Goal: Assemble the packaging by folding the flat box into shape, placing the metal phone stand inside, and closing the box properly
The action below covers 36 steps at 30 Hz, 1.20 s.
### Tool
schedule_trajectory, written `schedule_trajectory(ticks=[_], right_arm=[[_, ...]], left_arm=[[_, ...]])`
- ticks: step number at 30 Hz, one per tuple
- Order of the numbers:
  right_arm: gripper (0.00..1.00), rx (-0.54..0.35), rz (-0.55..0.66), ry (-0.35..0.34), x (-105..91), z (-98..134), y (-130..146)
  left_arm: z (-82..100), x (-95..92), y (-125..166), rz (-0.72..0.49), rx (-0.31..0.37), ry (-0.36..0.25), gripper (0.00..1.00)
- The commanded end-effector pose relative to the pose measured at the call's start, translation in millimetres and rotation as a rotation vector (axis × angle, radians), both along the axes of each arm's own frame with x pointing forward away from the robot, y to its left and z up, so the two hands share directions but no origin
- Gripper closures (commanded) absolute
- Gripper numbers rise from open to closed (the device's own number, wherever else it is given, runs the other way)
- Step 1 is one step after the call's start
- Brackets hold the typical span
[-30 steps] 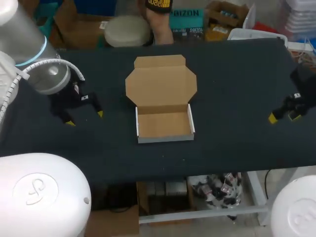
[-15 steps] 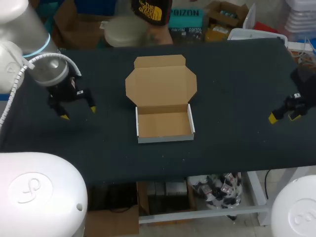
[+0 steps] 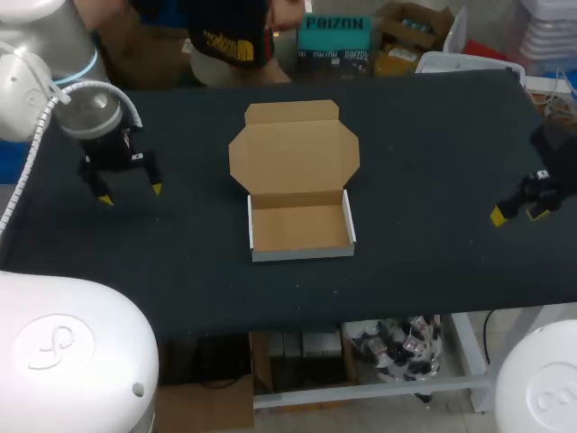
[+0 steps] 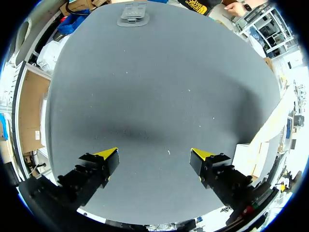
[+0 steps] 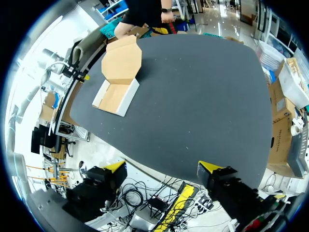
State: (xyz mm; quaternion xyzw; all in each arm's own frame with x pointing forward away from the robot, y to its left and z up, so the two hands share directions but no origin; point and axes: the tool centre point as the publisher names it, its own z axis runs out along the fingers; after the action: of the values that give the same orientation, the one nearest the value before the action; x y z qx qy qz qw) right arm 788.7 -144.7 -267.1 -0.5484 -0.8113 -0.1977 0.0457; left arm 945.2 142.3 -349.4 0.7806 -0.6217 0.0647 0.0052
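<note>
the cardboard box [image 3: 297, 185] sits near the middle of the frame on the dark worktop [image 3: 433, 126]. it is folded into a shallow tray with white outer walls, and its lid flap [image 3: 294, 149] stands raised and open behind the tray, toward the top of the frame. the left tool [image 3: 131, 194] hangs at the left of the frame, well apart from the box, fingers spread wide with nothing between them. in its wrist view there is bare worktop under the tool, the box's edge off to one side, and far ahead a flat grey piece (it looks like the phone stand [image 4: 133, 12], though it is small). the right tool [image 3: 518, 215] is near the right edge of the frame, also gaping and empty, far from the box.
</note>
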Motion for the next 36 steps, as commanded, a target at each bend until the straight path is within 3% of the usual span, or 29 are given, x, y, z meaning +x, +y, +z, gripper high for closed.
schedule_trajectory(ticks=[1,22,36], right_arm=[[0.0,0.0,0.001,0.005,-0.2,2.2,-0.2],[0.0,0.0,0.001,0.005,-0.2,2.2,-0.2],[0.0,0.0,0.001,0.005,-0.2,2.2,-0.2]], left_arm=[[0.1,6.9,-2.5,-0.008,-0.004,0.084,0.0],[0.1,6.9,-2.5,-0.008,-0.004,0.084,0.0],[-8.7,32.0,22.7,-0.048,0.017,0.042,0.0]])
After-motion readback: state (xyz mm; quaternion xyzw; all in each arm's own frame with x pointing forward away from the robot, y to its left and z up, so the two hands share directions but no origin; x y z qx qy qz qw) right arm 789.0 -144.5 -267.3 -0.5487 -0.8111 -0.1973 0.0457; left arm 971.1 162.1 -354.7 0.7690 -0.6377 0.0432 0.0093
